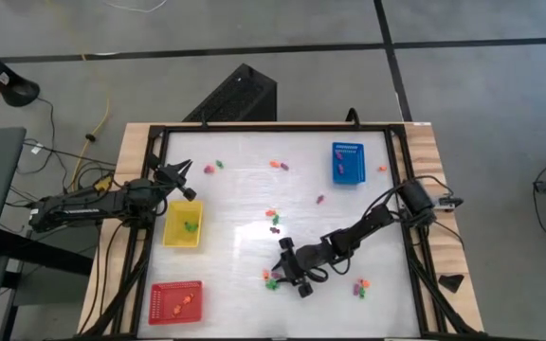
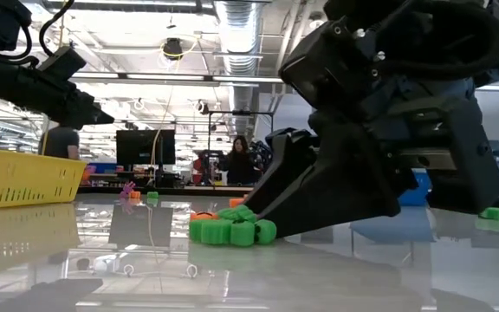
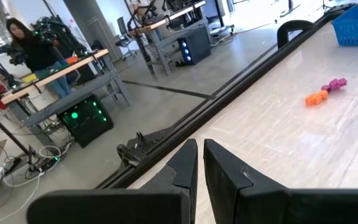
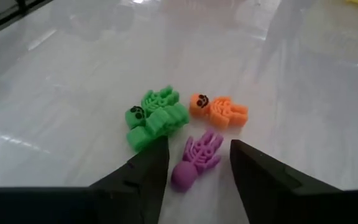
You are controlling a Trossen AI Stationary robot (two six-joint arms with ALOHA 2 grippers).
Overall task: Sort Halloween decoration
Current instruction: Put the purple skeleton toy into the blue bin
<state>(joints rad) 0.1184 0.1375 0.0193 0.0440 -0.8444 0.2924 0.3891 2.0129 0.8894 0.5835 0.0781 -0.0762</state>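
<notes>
Right hand (image 4: pixel 194 163) fingers straddle purple piece (image 4: pixel 197 159); contact unclear.

Purple piece (image 4: pixel 196 158) between open jaws.

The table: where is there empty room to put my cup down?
The table is bare in front between the red tray and the right gripper, and between the yellow tray and the orange pieces. It is crowded around that gripper's green, orange and purple figures.
</notes>
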